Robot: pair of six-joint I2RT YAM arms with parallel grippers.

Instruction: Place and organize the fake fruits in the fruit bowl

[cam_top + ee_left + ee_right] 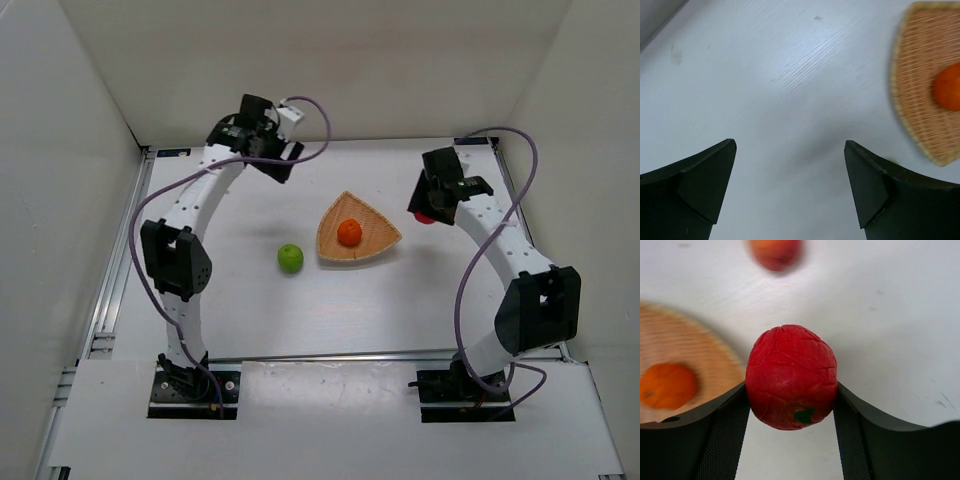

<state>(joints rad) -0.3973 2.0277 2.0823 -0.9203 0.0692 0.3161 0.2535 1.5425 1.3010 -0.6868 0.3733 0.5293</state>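
Observation:
The red apple (791, 377) is pinched between the pads of my right gripper (790, 405), which is shut on it well above the table. From above, this apple (424, 216) peeks out under the right gripper (430, 208), to the right of the fruit bowl (372, 250). The orange (349, 232) lies in the wicker bowl (685, 345). A green apple (290, 258) rests on the table left of the bowl. A peach-coloured fruit (776, 252) lies beyond the red apple. My left gripper (790, 185) hangs open and empty over bare table, with the bowl (915, 75) and the orange (950, 85) to its right.
White walls close in the table on the left, back and right. The left gripper (283, 160) is raised near the back wall. A purple cable loops off each arm. The arm bases sit at the near edge.

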